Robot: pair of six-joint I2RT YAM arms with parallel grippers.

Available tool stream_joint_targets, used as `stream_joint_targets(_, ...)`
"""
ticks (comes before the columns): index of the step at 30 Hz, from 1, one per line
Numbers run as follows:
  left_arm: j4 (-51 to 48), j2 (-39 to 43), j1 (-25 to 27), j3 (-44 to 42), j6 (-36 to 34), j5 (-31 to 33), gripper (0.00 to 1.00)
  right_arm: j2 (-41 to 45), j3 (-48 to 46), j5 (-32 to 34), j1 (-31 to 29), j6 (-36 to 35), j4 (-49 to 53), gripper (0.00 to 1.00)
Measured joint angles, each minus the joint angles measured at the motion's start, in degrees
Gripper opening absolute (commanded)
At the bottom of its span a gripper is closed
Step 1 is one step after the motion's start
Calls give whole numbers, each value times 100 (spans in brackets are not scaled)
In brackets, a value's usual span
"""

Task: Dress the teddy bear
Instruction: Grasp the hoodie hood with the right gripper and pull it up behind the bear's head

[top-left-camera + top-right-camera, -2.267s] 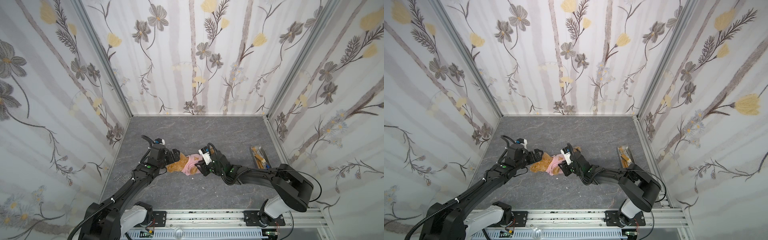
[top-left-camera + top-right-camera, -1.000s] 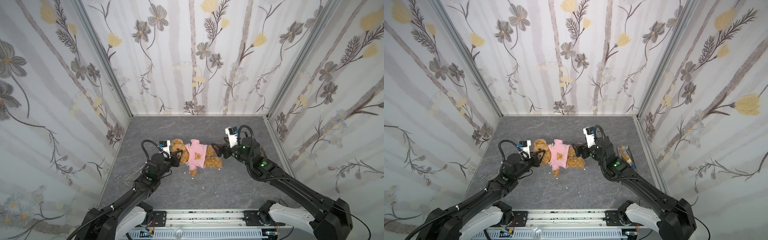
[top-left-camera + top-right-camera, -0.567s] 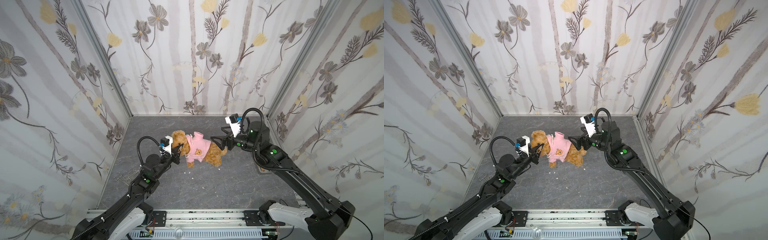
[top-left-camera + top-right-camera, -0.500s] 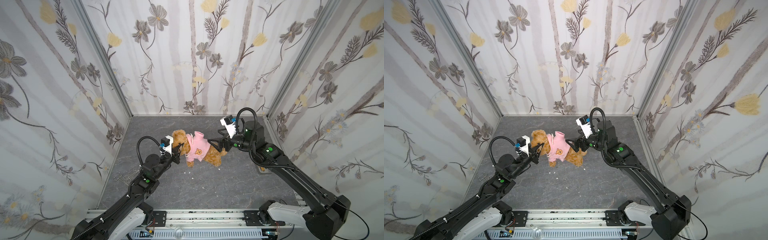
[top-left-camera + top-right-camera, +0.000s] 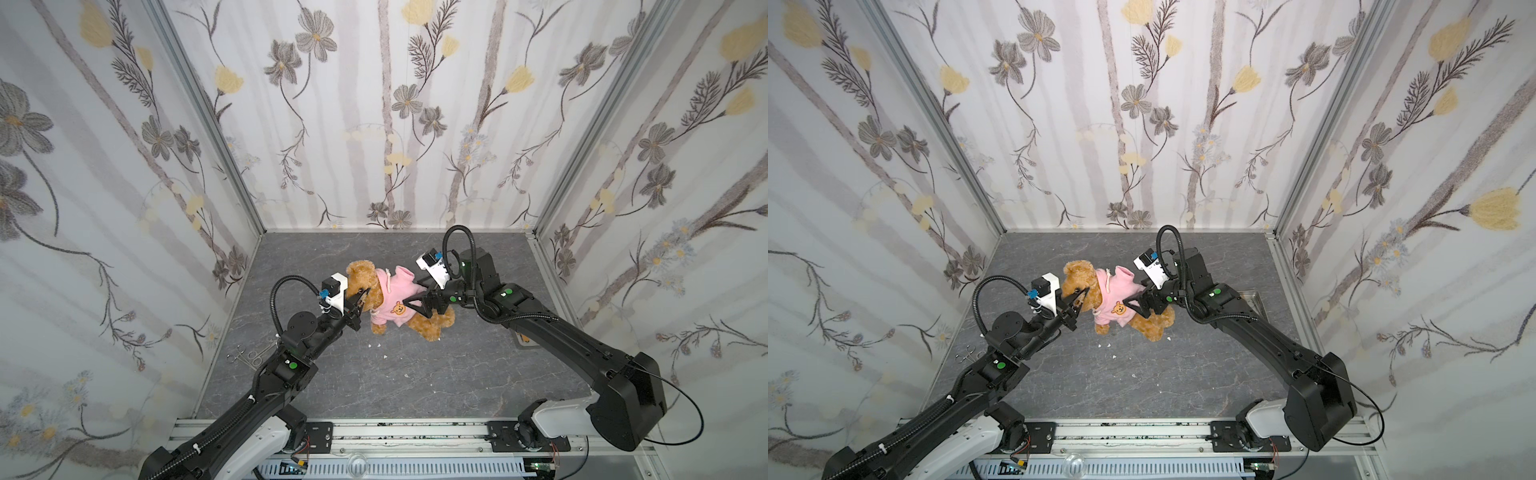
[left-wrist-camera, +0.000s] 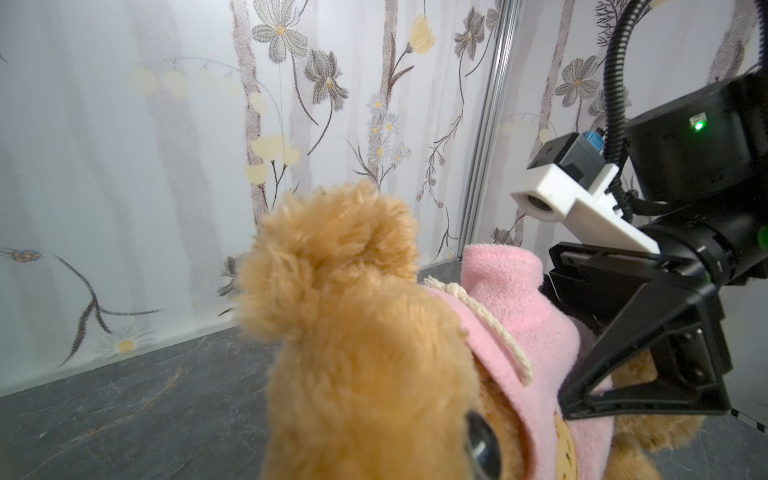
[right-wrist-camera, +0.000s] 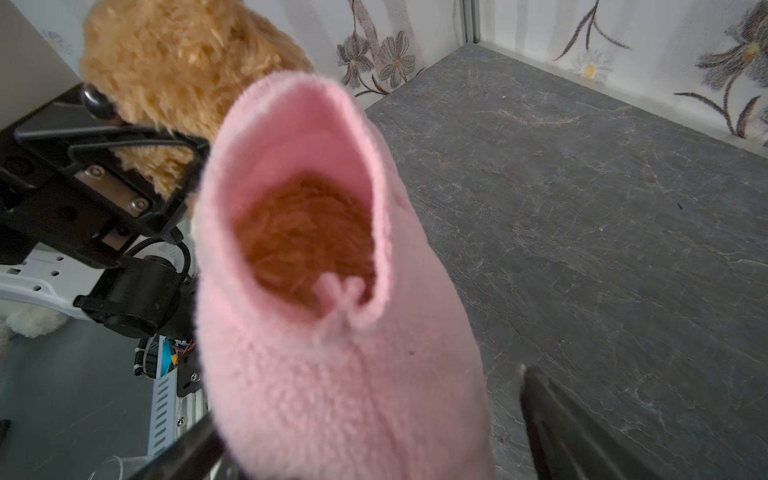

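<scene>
Teddy bear [image 5: 360, 276] in a pink hoodie [image 5: 390, 291], held up over a grey table [image 5: 415, 374] between two robot grippers.
The left gripper [image 5: 358, 302] is clenched on the bear's head fur. The right gripper [image 5: 413, 308] straddles its middle, jaws spread and not gripping. Hanging from that one pinch, the bear could slip or swing loose. The tabletop is grey marbled, with flowered wallpaper walls [image 5: 374, 124] on three sides.

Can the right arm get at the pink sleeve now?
Likely yes: the right gripper is open with the pink sleeve between its fingers, nothing blocking; the left gripper holds the teddy bear by the head, clear of it.
</scene>
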State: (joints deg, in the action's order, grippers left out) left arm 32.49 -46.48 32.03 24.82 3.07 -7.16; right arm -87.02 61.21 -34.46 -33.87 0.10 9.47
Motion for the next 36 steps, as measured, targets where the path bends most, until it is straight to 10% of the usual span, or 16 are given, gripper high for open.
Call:
stream_joint_targets(14, -7, -2, 127, -74, 553, 293, 11, 439, -1460, -240, -223, 955, -2271, 87)
stream_joint_targets(21, 72, 44, 140, -299, 975, 415, 13, 455, -1847, 50, -271, 1137, -3305, 26)
stream_joint_targets(29, -101, 254, 138, -413, 1204, 256, 64, 933, -2039, 544, -275, 175, -3281, 0)
stream_joint_targets(36, -2083, 306, -24, 737, 308, 107, 74, 1458, -2367, 1443, -389, -1390, -2935, 0)
